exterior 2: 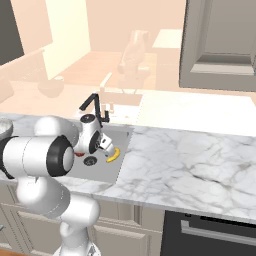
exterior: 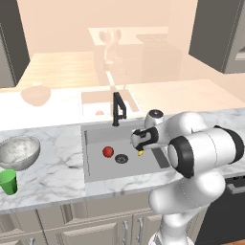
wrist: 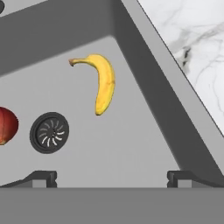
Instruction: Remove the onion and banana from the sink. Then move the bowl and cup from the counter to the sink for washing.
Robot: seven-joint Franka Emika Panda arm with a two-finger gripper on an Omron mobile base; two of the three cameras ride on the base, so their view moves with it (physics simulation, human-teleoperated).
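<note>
White marble counter (exterior: 57,158) with grey veins runs across beige cabinets (exterior: 72,220), and the grey sink (exterior: 95,174) is set into it in front of the robot. Nearest on the slab, at the left in the left base view, the green cup (exterior: 7,182) stands upright just beside the speckled grey-white bowl (exterior: 18,152), which sits slightly tilted behind it; both are well apart from the basin. Over the right part of the sink hangs the gripper (wrist: 111,178), its jaws spread wide and holding nothing, the two dark fingertips (wrist: 43,178) rising apart at the bottom of the hand view. Below it on the basin floor lies the yellow banana (wrist: 104,83), on its side near the right wall. The round dark drain (wrist: 49,132) sits to the left of the banana, and the glossy red onion (exterior: 108,152) rests just beyond the drain on the left. At the far edge of the basin stands the black faucet (exterior: 117,109), with pale peach-tinted room shapes behind it.
</note>
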